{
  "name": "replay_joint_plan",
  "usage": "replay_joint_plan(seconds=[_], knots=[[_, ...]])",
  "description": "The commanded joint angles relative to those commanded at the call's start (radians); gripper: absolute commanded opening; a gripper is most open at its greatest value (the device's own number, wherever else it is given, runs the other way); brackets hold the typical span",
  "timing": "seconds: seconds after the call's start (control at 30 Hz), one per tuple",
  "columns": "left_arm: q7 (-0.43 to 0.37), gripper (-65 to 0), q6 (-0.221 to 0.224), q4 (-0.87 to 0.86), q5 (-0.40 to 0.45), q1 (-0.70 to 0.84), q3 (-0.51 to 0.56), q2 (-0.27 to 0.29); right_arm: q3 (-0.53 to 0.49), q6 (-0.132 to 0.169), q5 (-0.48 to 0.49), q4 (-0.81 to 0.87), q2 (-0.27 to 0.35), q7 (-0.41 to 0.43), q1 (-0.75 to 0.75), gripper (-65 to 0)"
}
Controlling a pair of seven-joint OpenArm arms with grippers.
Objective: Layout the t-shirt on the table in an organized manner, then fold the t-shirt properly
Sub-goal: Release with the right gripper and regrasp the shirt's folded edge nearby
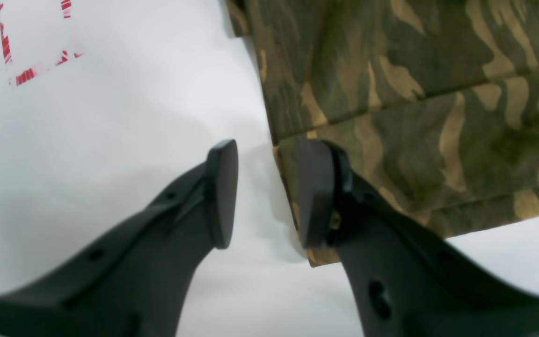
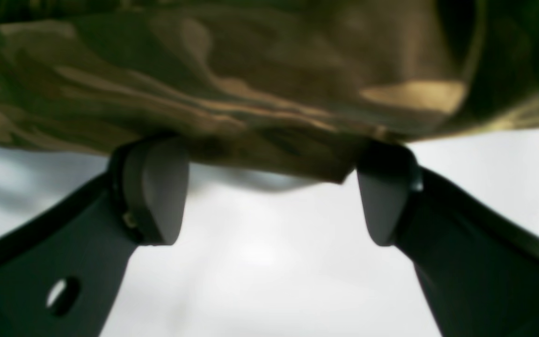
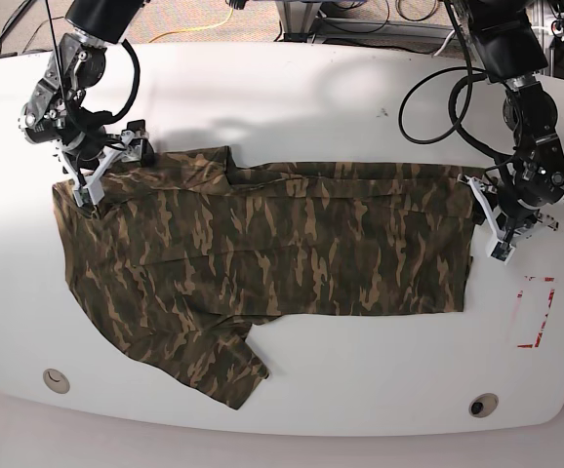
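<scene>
The camouflage t-shirt (image 3: 282, 244) lies spread across the middle of the white table (image 3: 292, 107), with one sleeve (image 3: 219, 361) sticking out toward the front. My left gripper (image 3: 495, 234) is open at the shirt's right edge. In the left wrist view (image 1: 269, 194) one finger (image 1: 316, 192) is over the layered cloth edge (image 1: 414, 93) and the other over bare table (image 1: 110, 140). My right gripper (image 3: 87, 190) is open at the shirt's far left corner. In the right wrist view (image 2: 269, 196) its wide-spread fingertips reach the edge of the cloth (image 2: 251, 70).
A red-outlined tape rectangle (image 3: 536, 312) sits right of the shirt and shows in the left wrist view (image 1: 35, 70). Two grommet holes (image 3: 56, 379) (image 3: 481, 404) lie near the front edge. Cables (image 3: 438, 88) hang over the table's back right.
</scene>
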Motion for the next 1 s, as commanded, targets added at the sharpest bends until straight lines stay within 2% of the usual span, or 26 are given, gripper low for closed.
replay_joint_plan(seconds=[0.13,0.17,0.23,0.27,0.33,0.4,0.5,0.83,1.0], knots=[[0.0,-44.6,0.0,-0.002,0.0,0.0,0.0,0.0,-0.018,0.0,0.0,0.003,0.0,0.0,0.002,-36.5],[0.0,-44.6,0.0,-0.003,0.0,0.0,0.0,0.0,-0.018,0.0,0.0,0.003,-0.002,0.0,0.002,-42.5],[0.0,-44.6,0.0,-0.003,0.0,0.0,0.0,0.0,-0.018,0.0,0.0,0.005,-0.002,0.0,0.003,-50.6],[0.0,-44.6,0.0,-0.003,0.0,0.0,0.0,0.0,-0.018,0.0,0.0,0.005,-0.002,-0.002,0.003,-58.5],[0.0,-44.6,0.0,-0.003,0.0,0.0,0.0,0.0,-0.018,0.0,0.0,0.009,-0.002,-0.005,0.003,-65.0],[0.0,-44.6,0.0,-0.005,0.0,0.0,0.0,0.0,-0.017,0.0,0.0,0.028,-0.002,-0.006,0.003,-65.0],[0.0,-44.6,0.0,-0.006,0.0,0.0,0.0,0.0,-0.015,0.0,0.0,0.069,-0.002,-0.032,0.0,-61.7],[0.0,-44.6,0.0,-0.006,0.0,0.0,0.0,0.0,-0.018,0.0,0.002,0.27,-0.002,-0.183,0.029,-61.7],[0.0,-44.6,0.0,-0.006,0.0,0.0,0.0,0.0,-0.018,0.0,0.002,0.299,-0.002,-0.235,0.081,-61.5]])
